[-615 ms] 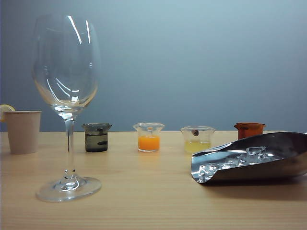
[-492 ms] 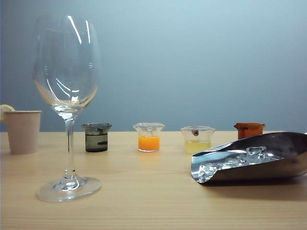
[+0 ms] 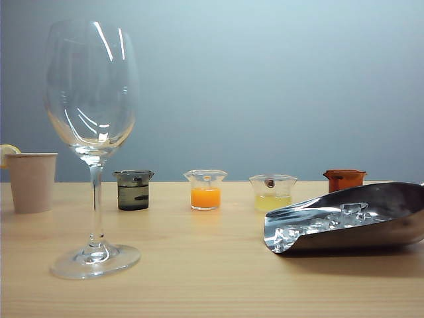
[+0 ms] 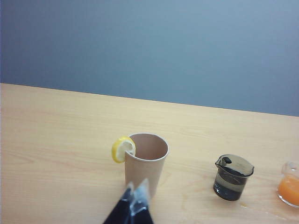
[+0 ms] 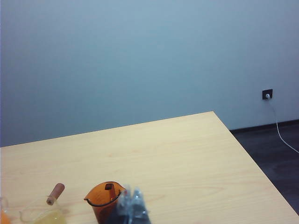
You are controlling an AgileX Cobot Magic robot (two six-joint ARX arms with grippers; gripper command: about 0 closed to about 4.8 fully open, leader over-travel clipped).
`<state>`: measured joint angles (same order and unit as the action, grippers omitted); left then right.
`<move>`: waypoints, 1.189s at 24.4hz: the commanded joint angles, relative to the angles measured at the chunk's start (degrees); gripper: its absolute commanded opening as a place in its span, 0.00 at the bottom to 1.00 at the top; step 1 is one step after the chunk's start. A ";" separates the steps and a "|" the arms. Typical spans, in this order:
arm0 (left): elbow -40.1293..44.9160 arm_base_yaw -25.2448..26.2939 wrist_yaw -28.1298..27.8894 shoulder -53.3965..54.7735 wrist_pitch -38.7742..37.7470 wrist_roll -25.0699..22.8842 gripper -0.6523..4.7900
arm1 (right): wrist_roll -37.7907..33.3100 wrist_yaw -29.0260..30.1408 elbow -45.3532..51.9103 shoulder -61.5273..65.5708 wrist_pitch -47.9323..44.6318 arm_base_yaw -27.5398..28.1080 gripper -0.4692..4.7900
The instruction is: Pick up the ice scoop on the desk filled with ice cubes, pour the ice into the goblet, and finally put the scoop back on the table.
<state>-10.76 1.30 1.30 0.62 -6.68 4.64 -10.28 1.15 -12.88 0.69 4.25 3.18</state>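
Note:
The shiny metal ice scoop lies on the light-wood desk at the near right of the exterior view, with several clear ice cubes in its trough. A tall clear goblet stands empty at the near left. Neither gripper shows in the exterior view. My left gripper is shut with nothing in it, hovering just before a beige paper cup. In the right wrist view my right gripper is shut and empty, beside an amber beaker. Both wrist views miss the scoop and the goblet.
A row stands across the middle of the desk: paper cup with a lemon slice, dark beaker, orange beaker, pale yellow beaker with a brown stick lying behind it, amber beaker. The desk's right edge drops to a dark floor.

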 commanded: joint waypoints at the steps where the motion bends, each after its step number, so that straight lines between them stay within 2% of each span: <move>1: -4.42 -0.02 0.72 1.25 -3.23 0.31 0.11 | -1.99 0.98 -4.48 2.56 1.86 -0.02 0.09; 6: -11.45 -0.09 3.34 4.96 -6.29 0.35 0.11 | -6.58 1.40 -9.11 7.26 3.32 0.00 0.09; 9: -15.08 -0.09 7.32 7.96 -6.60 0.28 0.11 | -8.46 1.57 -10.84 9.90 3.34 0.00 0.09; 11: -18.86 -0.13 13.16 12.02 -6.64 0.31 0.11 | -12.37 1.57 -12.04 12.52 3.39 0.00 0.09; 13: -21.62 -0.61 16.72 15.50 -6.69 0.31 0.11 | -15.91 2.27 -12.37 14.53 3.23 0.00 0.09; 15: -24.57 -1.97 16.98 19.12 -7.65 0.31 0.11 | -18.25 3.32 -12.37 16.20 3.43 0.00 0.09; 20: -30.86 -11.76 19.15 27.76 -11.37 -0.26 0.11 | -31.82 4.26 -12.37 19.69 5.84 0.09 0.09; 21: -31.19 -13.00 19.15 28.44 -11.58 -0.57 0.11 | -32.28 4.72 -12.37 19.98 6.80 0.09 0.09; 24: -32.26 -19.69 18.86 30.47 -12.55 -5.73 0.11 | -32.28 6.69 -12.28 20.85 11.50 0.09 0.09; 29: -32.26 -21.53 18.84 30.91 -12.50 -5.73 0.11 | -32.37 6.49 -11.19 20.79 12.81 0.52 0.09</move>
<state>-42.72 -20.29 20.05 31.66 -19.79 -0.62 -42.46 7.64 -24.67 21.63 18.00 3.42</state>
